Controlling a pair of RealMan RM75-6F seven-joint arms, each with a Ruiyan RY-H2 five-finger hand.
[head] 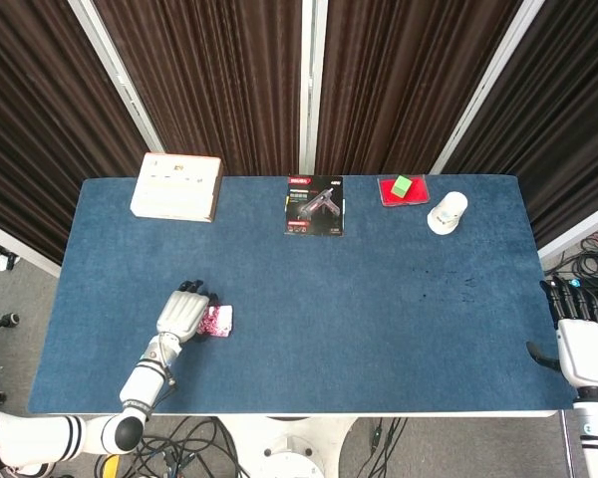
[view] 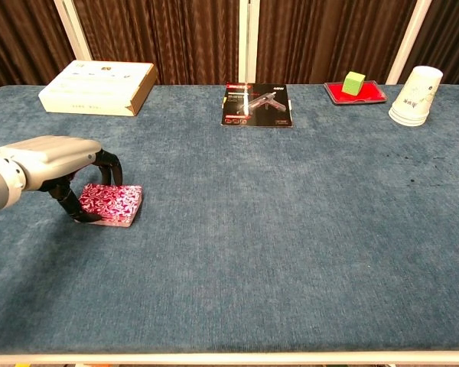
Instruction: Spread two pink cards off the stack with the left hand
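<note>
The stack of pink cards lies on the near left part of the blue table, a squared pile with its patterned top face up. The left hand arches over the stack's left end, palm down, dark fingers curled down on the far edge and another digit reaching to the near left corner (whether the tips truly press the cards cannot be told from either view). In the head view the hand covers the left part of the stack, so only its right part shows. The right hand hangs past the table's right edge, partly cut off; its fingers point up, their spread unclear. Along the far edge sit a cardboard box, a glue-gun package, a green cube on a red tray, and paper cups.
</note>
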